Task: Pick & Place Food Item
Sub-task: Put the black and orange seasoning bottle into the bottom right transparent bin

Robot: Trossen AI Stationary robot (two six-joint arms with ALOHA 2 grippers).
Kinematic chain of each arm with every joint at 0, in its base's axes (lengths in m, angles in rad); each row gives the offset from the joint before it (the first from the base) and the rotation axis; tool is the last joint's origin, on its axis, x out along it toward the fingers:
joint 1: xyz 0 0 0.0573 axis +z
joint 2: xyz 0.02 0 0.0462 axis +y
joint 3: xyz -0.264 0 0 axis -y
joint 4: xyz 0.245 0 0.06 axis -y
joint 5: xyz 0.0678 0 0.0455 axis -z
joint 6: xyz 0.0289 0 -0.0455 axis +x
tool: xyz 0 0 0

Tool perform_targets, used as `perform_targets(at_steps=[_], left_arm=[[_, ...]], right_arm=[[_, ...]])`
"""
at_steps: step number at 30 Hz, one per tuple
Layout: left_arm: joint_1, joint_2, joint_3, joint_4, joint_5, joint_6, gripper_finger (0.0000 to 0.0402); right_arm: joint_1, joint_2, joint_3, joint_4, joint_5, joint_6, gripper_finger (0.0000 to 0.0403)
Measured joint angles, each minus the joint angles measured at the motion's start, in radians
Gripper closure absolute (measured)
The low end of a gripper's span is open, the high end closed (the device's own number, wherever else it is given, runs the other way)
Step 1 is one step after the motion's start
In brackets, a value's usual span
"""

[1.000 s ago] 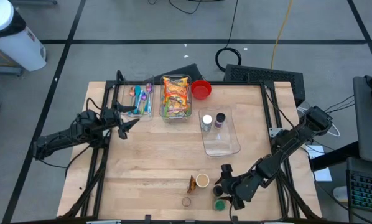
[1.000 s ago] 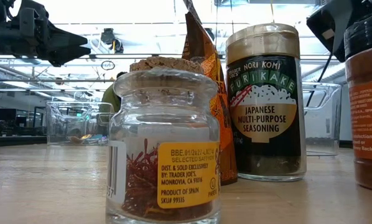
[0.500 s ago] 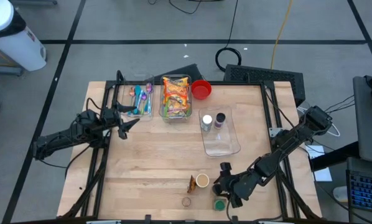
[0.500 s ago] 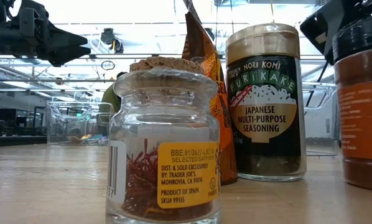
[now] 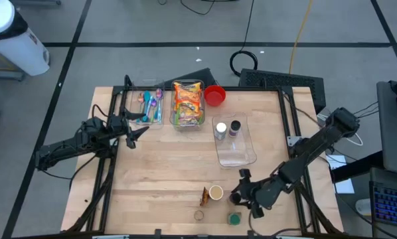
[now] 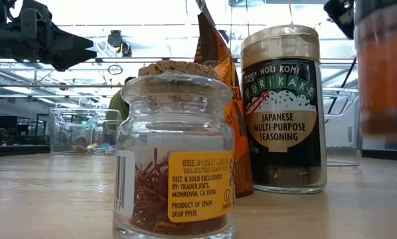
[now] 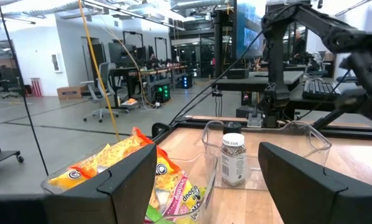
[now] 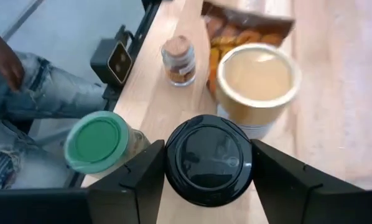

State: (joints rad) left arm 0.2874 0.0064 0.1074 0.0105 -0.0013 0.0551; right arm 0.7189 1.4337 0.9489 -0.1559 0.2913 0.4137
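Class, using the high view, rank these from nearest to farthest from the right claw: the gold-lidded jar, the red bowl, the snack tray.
1. Gold-lidded jar, just beside the right claw near the front edge.
2. Snack tray, at the table's far side.
3. Red bowl, beside that tray, slightly farther back; close to call.

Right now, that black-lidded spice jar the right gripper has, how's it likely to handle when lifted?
The black-lidded spice jar looks rigid, so the right gripper shouldn't crush it. Its smooth round sides might slip or twist between the fingers. It seems nearly full of powder, so probably fairly heavy for its size, and tall enough to tip if set down crooked.
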Motion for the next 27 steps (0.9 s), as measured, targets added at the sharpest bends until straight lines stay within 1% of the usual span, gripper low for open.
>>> perform_targets(at_steps=[3, 7, 11, 14, 18, 24, 27], left_arm=[[0.000, 0.000, 0.000, 0.000, 0.000, 0.000, 0.0119], [0.000, 0.000, 0.000, 0.000, 0.000, 0.000, 0.0119], [0.000, 0.000, 0.000, 0.000, 0.000, 0.000, 0.0119], [0.000, 0.000, 0.000, 0.000, 0.000, 0.000, 0.0119], [0.000, 0.000, 0.000, 0.000, 0.000, 0.000, 0.0119], [0.000, 0.000, 0.000, 0.000, 0.000, 0.000, 0.0119], [0.000, 0.000, 0.000, 0.000, 0.000, 0.000, 0.0119]], right_arm=[[0.001, -0.078, 0.000, -0.046, 0.048, -0.003, 0.0205], [-0.011, -0.200, 0.000, -0.079, 0.137, -0.015, 0.0207], [-0.052, -0.319, 0.000, -0.115, 0.228, -0.013, 0.0205], [-0.098, -0.377, 0.000, -0.148, 0.281, -0.050, 0.0206], [-0.191, -0.404, 0.000, -0.224, 0.285, -0.078, 0.0207], [-0.345, -0.380, -0.002, -0.395, 0.282, -0.033, 0.0205], [-0.401, -0.375, -0.058, -0.385, 0.281, -0.034, 0.0207]])
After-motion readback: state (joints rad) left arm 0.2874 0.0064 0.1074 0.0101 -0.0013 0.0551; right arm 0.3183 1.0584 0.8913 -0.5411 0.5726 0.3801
